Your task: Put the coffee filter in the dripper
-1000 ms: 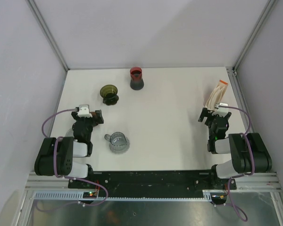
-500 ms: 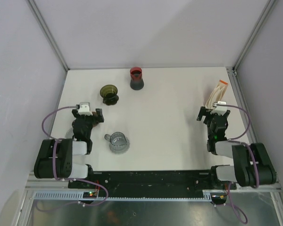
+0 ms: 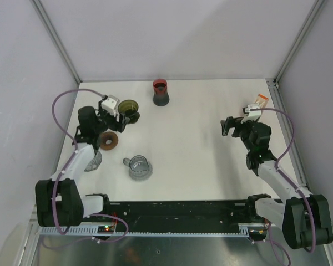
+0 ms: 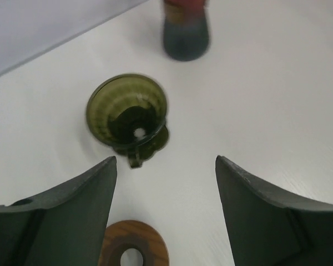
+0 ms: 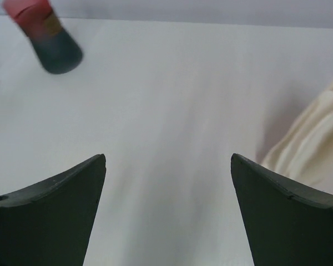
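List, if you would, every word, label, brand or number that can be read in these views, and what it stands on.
No text can be read in any view.
The green dripper, red-topped cup, clear dripper, wooden ring and filter papers show no print at all.

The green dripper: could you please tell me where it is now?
Top view: the green dripper stands at the far left, just beyond the left gripper, left of the red-topped vessel.
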You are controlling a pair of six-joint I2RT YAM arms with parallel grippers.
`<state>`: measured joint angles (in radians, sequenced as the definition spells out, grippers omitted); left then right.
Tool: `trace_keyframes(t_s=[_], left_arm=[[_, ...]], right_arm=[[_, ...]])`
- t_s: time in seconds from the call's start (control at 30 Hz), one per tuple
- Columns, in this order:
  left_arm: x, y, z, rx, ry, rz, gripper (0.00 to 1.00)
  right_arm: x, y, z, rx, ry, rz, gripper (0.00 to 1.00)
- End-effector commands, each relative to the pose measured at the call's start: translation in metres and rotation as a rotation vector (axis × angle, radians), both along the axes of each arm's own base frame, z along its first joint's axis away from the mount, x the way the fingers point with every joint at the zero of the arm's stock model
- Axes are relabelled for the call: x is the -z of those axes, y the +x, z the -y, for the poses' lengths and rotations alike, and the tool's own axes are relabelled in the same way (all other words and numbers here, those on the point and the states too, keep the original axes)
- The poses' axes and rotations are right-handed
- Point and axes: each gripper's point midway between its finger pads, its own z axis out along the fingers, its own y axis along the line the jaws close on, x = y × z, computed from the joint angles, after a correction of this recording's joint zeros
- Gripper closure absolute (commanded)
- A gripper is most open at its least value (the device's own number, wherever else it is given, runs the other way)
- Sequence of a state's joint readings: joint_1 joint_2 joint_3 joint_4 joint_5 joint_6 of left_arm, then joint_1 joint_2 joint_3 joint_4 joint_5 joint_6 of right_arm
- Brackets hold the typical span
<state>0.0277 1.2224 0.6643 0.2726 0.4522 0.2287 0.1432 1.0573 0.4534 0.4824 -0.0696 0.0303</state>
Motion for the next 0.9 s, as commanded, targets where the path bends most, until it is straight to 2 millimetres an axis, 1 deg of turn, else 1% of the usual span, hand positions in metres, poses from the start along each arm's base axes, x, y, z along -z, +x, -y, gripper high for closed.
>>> trace_keyframes(t_s=[0.0,0.07,0.1,0.17,0.2,0.27,0.37,0.43,0.53,0.6,0.77,0.87], left_arm=[[-0.010,-0.060,0.053,0.385,0.101,-0.148,0.23],[-0.007,-0.081,0.068,0.471,0.169,-0.193,0.18],[-0.001,-0.091,0.072,0.498,0.205,-0.229,0.14],[0.011,-0.110,0.082,0.565,0.287,-0.271,0.11],[0.017,-0.118,0.085,0.600,0.326,-0.285,0.10],[0.030,-0.131,0.088,0.652,0.392,-0.313,0.14],[0.045,-0.139,0.086,0.684,0.474,-0.343,0.29],[0.047,-0.142,0.085,0.699,0.490,-0.349,0.35],[0.042,-0.149,0.087,0.737,0.495,-0.322,0.35],[0.043,-0.155,0.086,0.758,0.499,-0.332,0.35],[0.070,-0.168,0.079,0.781,0.520,-0.420,0.38],[0.075,-0.174,0.080,0.804,0.507,-0.430,0.39]], right_arm=[[-0.011,-0.013,-0.035,-0.178,0.027,-0.039,0.01],[-0.009,-0.015,-0.043,-0.211,0.026,-0.057,0.01],[-0.008,-0.015,-0.046,-0.220,0.023,-0.065,0.01],[-0.005,-0.016,-0.049,-0.225,0.012,-0.086,0.01],[-0.004,-0.016,-0.050,-0.227,0.004,-0.093,0.01],[-0.002,-0.018,-0.053,-0.236,-0.005,-0.102,0.01],[0.001,-0.020,-0.057,-0.250,-0.017,-0.113,0.01],[0.004,-0.021,-0.058,-0.250,-0.022,-0.123,0.01],[0.009,-0.021,-0.058,-0.244,-0.027,-0.138,0.01],[0.011,-0.021,-0.059,-0.243,-0.028,-0.145,0.01],[0.017,-0.020,-0.057,-0.225,-0.036,-0.160,0.01],[0.017,-0.018,-0.053,-0.209,-0.057,-0.155,0.01]])
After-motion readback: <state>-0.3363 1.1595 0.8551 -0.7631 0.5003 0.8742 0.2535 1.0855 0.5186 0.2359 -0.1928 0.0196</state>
